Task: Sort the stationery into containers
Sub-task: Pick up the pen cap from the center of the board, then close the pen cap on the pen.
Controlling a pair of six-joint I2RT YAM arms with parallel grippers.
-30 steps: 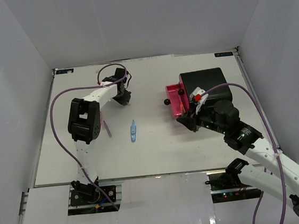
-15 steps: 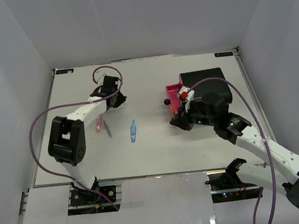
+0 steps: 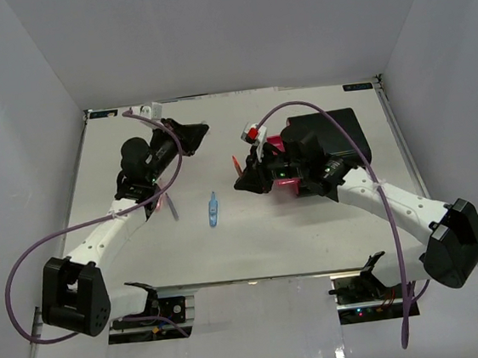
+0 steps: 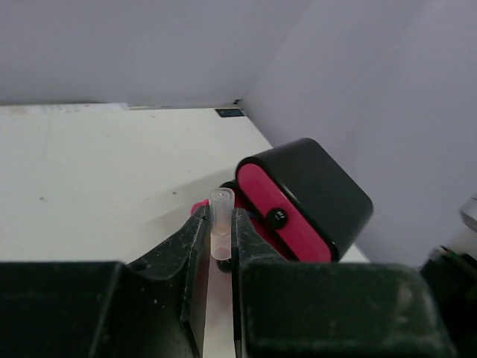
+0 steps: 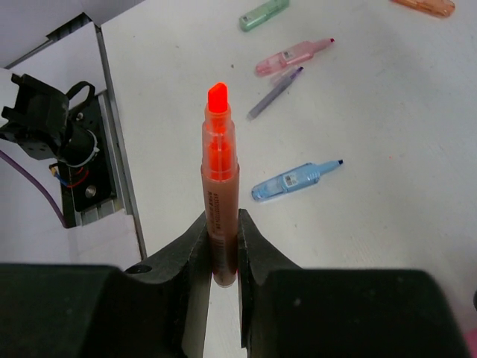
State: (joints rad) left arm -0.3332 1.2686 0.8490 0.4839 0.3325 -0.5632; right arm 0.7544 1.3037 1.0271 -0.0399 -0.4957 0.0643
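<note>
The likeliest trouble is a clash between the arms: both are raised over the far half of the table (image 3: pixel 255 246) with something in hand, and the left gripper points toward the one cabinet (image 3: pixel 328 131) at the far right, the right gripper away from it, so reaching for a drawer together could foul fingers or cables. The right gripper (image 5: pixel 220 246) is pressed together on the orange highlighter (image 5: pixel 219 186), pinching it low on the barrel with most of its length sticking out ahead; that free end could catch a drawer rim and lever the highlighter out beside the cabinet. The left gripper (image 4: pixel 221 240) pinches a thin pen (image 4: pixel 221 216), of which only a clear, pinkish end shows; so slim a thing may twist or slide on release. The magenta drawer (image 4: pixel 257 186) with the black knob (image 4: pixel 277 216) looks shut in the left wrist view; another seems pulled out toward the left, but the right arm covers it from above, so its contents cannot be told. Loose on the table left of the cabinet lie the light-blue piece (image 5: pixel 296 181), a pink pen (image 5: pixel 291 56), a grey-blue pen (image 5: pixel 276 92) and a green piece (image 5: pixel 263 13)
</note>
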